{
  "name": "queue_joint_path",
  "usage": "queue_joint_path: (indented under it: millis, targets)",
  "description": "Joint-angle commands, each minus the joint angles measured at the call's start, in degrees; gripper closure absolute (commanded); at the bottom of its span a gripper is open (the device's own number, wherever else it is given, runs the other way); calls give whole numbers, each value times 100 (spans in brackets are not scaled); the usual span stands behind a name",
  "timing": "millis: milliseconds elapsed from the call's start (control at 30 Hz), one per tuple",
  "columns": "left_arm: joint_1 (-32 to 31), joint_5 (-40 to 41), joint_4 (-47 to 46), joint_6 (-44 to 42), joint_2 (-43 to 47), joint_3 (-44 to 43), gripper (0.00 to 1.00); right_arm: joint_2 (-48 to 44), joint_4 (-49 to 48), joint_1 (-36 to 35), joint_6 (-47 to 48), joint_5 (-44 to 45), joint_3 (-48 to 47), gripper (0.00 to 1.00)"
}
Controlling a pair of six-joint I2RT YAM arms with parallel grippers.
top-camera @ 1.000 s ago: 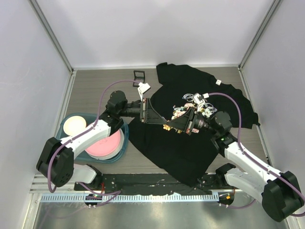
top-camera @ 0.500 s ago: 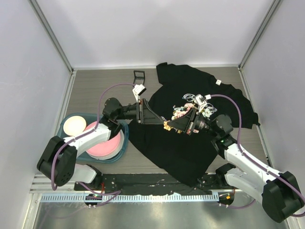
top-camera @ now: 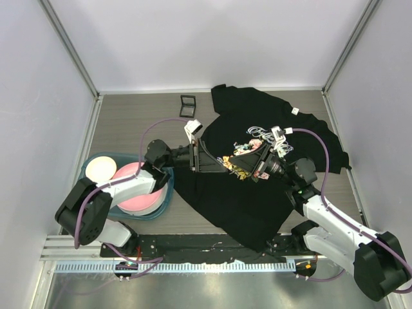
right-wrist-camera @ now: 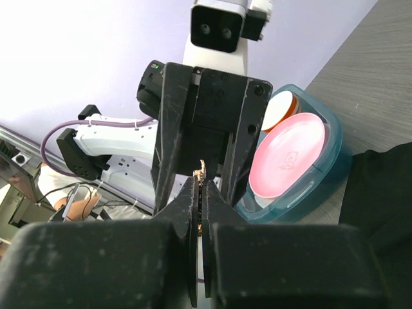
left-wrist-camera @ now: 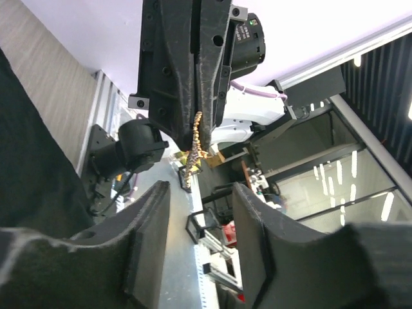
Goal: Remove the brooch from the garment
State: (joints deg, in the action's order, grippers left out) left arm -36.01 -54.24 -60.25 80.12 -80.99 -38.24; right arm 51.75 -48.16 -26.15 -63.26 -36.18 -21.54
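The black T-shirt [top-camera: 248,203] lies flat on the table, its rose print [top-camera: 257,136] showing. My right gripper [top-camera: 244,168] is shut on the small gold brooch [top-camera: 233,168] and holds it above the shirt's chest. In the right wrist view the brooch [right-wrist-camera: 202,168] sticks out between the closed fingertips of that gripper [right-wrist-camera: 201,190]. My left gripper [top-camera: 221,163] is open and empty, facing the right one tip to tip. In the left wrist view its fingers [left-wrist-camera: 154,225] stand apart just short of the brooch [left-wrist-camera: 194,145]. The shirt fills the left of that view [left-wrist-camera: 26,167].
A blue bin [top-camera: 161,207] with a pink plate [top-camera: 138,193] and a cream disc [top-camera: 101,168] stands left of the shirt, under the left arm. A small black frame [top-camera: 188,105] lies at the back. Walls enclose the table on three sides.
The left arm has kept its height and its open gripper has barely shifted. The right gripper, still shut on the brooch, has shifted slightly right and up, uncovering more of the print.
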Motion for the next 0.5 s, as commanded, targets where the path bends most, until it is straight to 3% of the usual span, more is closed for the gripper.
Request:
queue_joint_path:
  millis: [0,333,467]
  targets:
    - [-134,194,-505,21,-136,-246,57,2,-466,-13,-72,155,-70,99]
    - [-134,387,-593,-14,-215,-246,64,20,-431,-136,-54,199,-52,99]
    - [-134,440,-637,4,-259,-281,73,37,-422,-224,-28,270,-61,99]
